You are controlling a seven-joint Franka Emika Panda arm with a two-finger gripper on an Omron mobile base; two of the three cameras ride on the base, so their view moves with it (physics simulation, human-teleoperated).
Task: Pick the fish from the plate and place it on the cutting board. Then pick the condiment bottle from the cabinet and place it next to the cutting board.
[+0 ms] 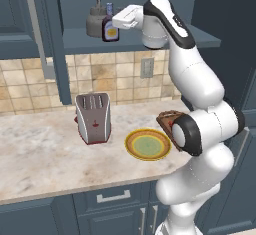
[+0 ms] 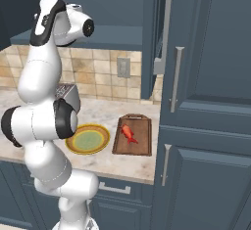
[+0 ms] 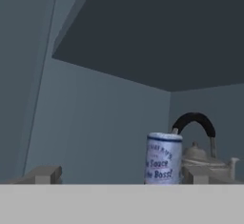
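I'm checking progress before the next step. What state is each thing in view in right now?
fish: lying on the cutting board.
cutting board: flat on the counter, beside the plate.
plate: empty.
condiment bottle: upright on the cabinet shelf, capped, not gripped.
cabinet: open.
kettle: upright behind the bottle.
toaster: slots empty.
gripper: jaws open, beside the bottle.
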